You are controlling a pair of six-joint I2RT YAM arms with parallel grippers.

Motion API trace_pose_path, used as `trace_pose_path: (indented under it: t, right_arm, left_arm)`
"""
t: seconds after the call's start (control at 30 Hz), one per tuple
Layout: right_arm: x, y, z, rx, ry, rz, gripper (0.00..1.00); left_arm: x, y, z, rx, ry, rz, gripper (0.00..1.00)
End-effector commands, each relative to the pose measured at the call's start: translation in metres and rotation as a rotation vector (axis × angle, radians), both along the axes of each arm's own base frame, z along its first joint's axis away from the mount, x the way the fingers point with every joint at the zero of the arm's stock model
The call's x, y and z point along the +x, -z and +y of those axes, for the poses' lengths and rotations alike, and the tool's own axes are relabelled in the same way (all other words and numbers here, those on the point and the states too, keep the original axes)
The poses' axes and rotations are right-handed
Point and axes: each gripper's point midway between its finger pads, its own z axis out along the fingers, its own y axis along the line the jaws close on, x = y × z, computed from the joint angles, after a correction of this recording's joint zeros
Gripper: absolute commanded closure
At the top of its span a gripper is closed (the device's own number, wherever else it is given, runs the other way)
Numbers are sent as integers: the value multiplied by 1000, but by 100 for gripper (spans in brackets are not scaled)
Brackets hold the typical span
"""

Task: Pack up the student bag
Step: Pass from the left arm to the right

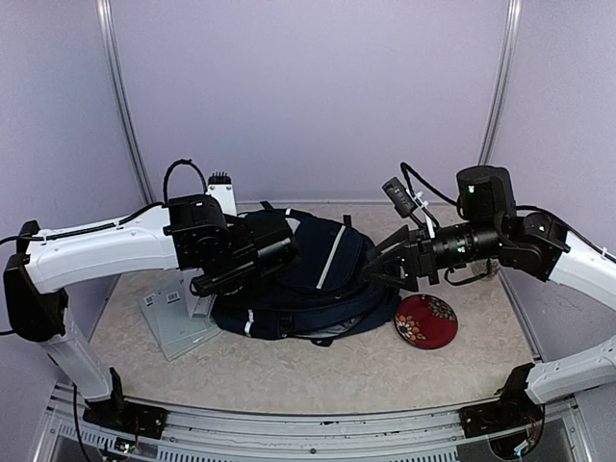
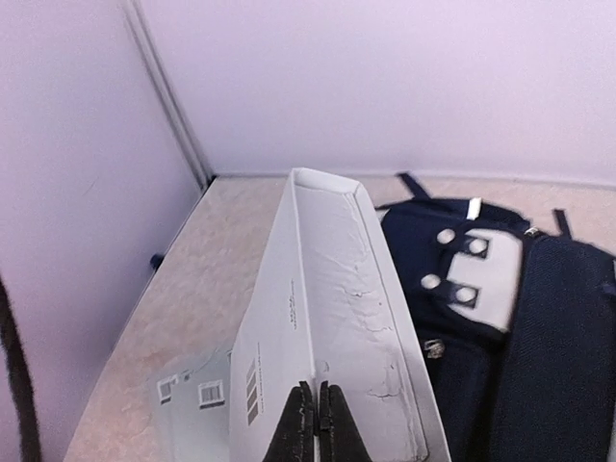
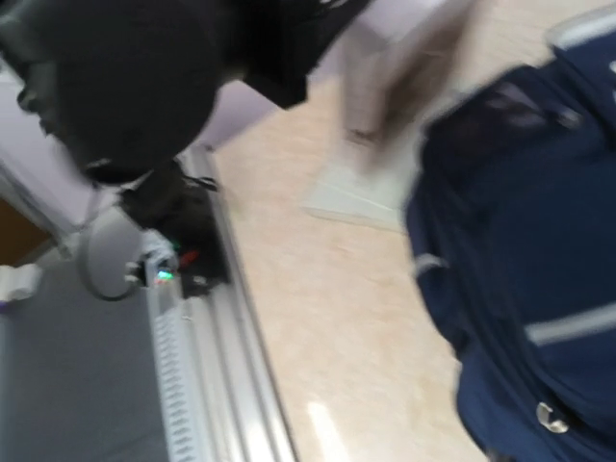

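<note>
Left fingers [image 2: 302,429] are shown pressed together on the near edge of a white carton [image 2: 337,289]. It is held raised off the worktop [image 1: 318,371], with its other end pointed toward the far wall. A barcode is printed on its left face. Below and to the left of the carton, pale flat packets [image 2: 192,393] bearing barcode labels are laid on the worktop.

Right fingers [image 1: 383,258] are seen against the right side of the student bag [image 1: 318,274]. They are open, though they merge with the dark fabric and the right wrist view is blurred.

The student bag is laid flat at mid-worktop between the two arms, its white patch shown in the left wrist view. A red patterned disc [image 1: 426,320] is placed just beside the bag's right edge.
</note>
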Motion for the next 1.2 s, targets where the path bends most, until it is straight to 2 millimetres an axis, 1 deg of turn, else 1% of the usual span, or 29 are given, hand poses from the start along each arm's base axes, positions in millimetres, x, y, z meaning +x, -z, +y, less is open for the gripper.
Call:
trace_pose_path:
  t: [0.0,0.03,0.1,0.13,0.2,0.23,0.3,0.33,0.4,0.43,0.5,0.53,0.57,0.6,0.67,0.73,0.77,0.83,0.87,0.97,1.03,1.1,1.17]
  right_arm:
    - [-2,-39,2,113,-43,-45,23]
    - [3,-40,0,107,-20,-50,22]
    - [11,-46,-3,104,0,-51,22]
    - [13,-48,-4,110,0,-50,21]
    - [15,-61,-7,133,1,-69,19]
    - [16,-69,-8,137,0,-90,18]
    - [16,-85,-11,133,0,-139,17]
    - [16,-94,-14,131,0,-163,16]
    - [16,-109,-20,131,5,-224,13]
    - [19,-113,-23,125,15,-248,12]
    - [25,-118,-28,101,44,-272,11]
    - [25,-119,-30,91,39,-279,10]
    - [22,-120,-30,81,13,-292,9]
    - [16,-122,-31,72,-27,-325,8]
    - [-3,-132,-36,63,-119,-401,6]
    - [-21,-144,-46,61,-178,-470,3]
    - [-25,-150,-50,59,-183,-504,2]
    - [-29,-154,-56,36,-193,-572,0]
    - [-32,-152,-58,26,-209,-603,0]
    - [-39,-135,-57,13,-287,-668,0]
    - [-37,-125,-52,18,-313,-676,0]
    - [-32,-124,-47,31,-320,-680,0]
    - [-31,-129,-44,47,-323,-689,0]
  left_arm:
    - [-14,-73,-46,156,138,-173,100]
    - [-20,-86,-60,140,173,-197,100]
    - [-30,-106,-88,83,277,-215,100]
    - [-34,-111,-106,37,371,-210,100]
    - [-49,-126,-142,-110,620,-248,100]
    - [-57,-134,-154,-178,726,-273,100]
    - [-63,-143,-167,-260,835,-297,100]
    - [-64,-146,-174,-275,879,-292,100]
    - [-76,-152,-193,-280,1000,-277,100]
    - [-84,-155,-203,-283,1068,-273,100]
    - [-99,-162,-214,-315,1182,-272,100]
    - [-106,-166,-216,-335,1236,-275,100]
    - [-112,-169,-217,-346,1286,-280,100]
    - [-119,-172,-217,-356,1343,-286,100]
    - [-122,-174,-210,-350,1398,-300,100]
    - [-121,-173,-199,-354,1441,-307,100]
    - [-122,-178,-190,-370,1464,-327,100]
    - [-123,-177,-179,-385,1507,-341,100]
    - [-124,-176,-176,-386,1525,-342,100]
    - [-137,-178,-170,-377,1605,-362,100]
    - [-146,-181,-168,-376,1651,-375,100]
    - [-152,-185,-164,-374,1677,-387,100]
    - [-158,-188,-161,-373,1702,-393,100]
